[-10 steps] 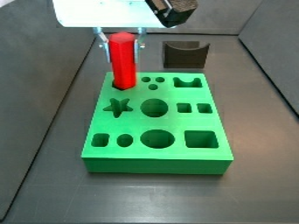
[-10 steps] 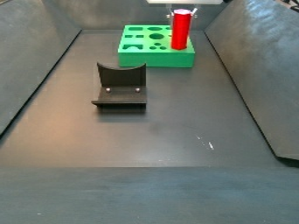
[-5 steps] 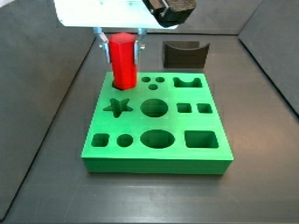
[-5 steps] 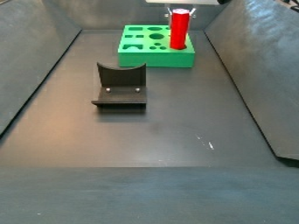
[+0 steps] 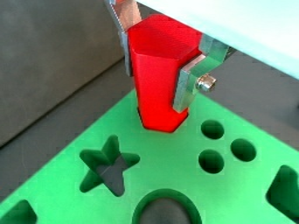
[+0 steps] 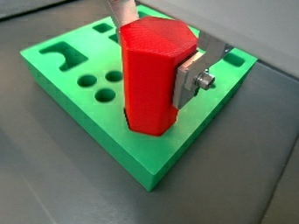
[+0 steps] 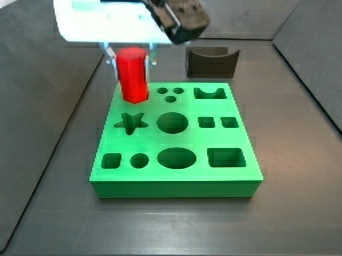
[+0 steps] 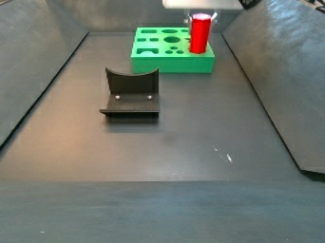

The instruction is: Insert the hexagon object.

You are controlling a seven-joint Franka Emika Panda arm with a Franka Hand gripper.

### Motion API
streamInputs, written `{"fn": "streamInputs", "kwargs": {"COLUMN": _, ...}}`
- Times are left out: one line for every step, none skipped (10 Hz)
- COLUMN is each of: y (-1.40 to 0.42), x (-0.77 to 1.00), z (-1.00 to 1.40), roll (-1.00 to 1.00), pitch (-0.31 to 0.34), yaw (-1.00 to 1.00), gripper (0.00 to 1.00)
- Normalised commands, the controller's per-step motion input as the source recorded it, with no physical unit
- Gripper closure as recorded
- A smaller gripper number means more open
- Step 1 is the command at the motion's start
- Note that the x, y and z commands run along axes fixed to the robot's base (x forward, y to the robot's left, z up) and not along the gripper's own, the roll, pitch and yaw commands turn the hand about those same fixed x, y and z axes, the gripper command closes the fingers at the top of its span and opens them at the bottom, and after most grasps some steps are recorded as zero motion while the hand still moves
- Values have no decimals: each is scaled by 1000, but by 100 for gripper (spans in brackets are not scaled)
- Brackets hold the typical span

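Note:
The hexagon object [image 5: 158, 101] is a bright red, tall peg, held upright. My gripper [image 5: 160, 57] is shut on its upper half, one silver finger [image 5: 194, 77] on each side. Its lower end sits in the hole at a far corner of the green board [image 5: 70, 188]. The same grip shows in a wrist view: gripper [image 6: 158, 48], peg [image 6: 146, 87], board [image 6: 152, 157]. In both side views the peg [image 7: 132, 80] [image 8: 200, 36] stands on the board [image 7: 167, 165] [image 8: 165, 63] under the gripper [image 7: 132, 56] [image 8: 200, 17].
The board has other cut-outs: a star [image 7: 131, 123], round holes [image 7: 174, 122] and square ones [image 7: 229, 157]. The dark fixture [image 7: 211, 62] stands on the floor just beyond the board and shows in a side view [image 8: 129, 93]. Grey bin walls slope up on both sides.
The gripper has come down a little with the peg. Less of the red peg shows above the board than a second ago.

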Motion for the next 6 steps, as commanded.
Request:
{"fn": "streamInputs", "kwargs": {"y": 0, "x": 120, "z": -1000, "roll": -94, "pitch": 14, "yaw": 17, "gripper": 100}}
{"fn": "streamInputs", "kwargs": {"y": 0, "x": 66, "z": -1000, "roll": -21, "pitch": 0, "yaw": 0, "gripper": 100}}
{"fn": "streamInputs", "kwargs": {"y": 0, "x": 114, "z": -1000, "roll": 0, "pitch": -27, "yaw": -106, "gripper": 100}}
{"fn": "streamInputs", "kwargs": {"y": 0, "x": 109, "z": -851, "roll": -257, "pitch": 0, "yaw": -334, "gripper": 100}}
{"fn": "streamInputs", "kwargs": {"y": 69, "x": 0, "z": -129, "roll": -151, "pitch": 0, "yaw": -9, "gripper": 100}}
{"fn": "streamInputs", "kwargs": {"y": 0, "x": 0, "z": 0, "roll": 0, "pitch": 0, "yaw": 0, "gripper": 100}}
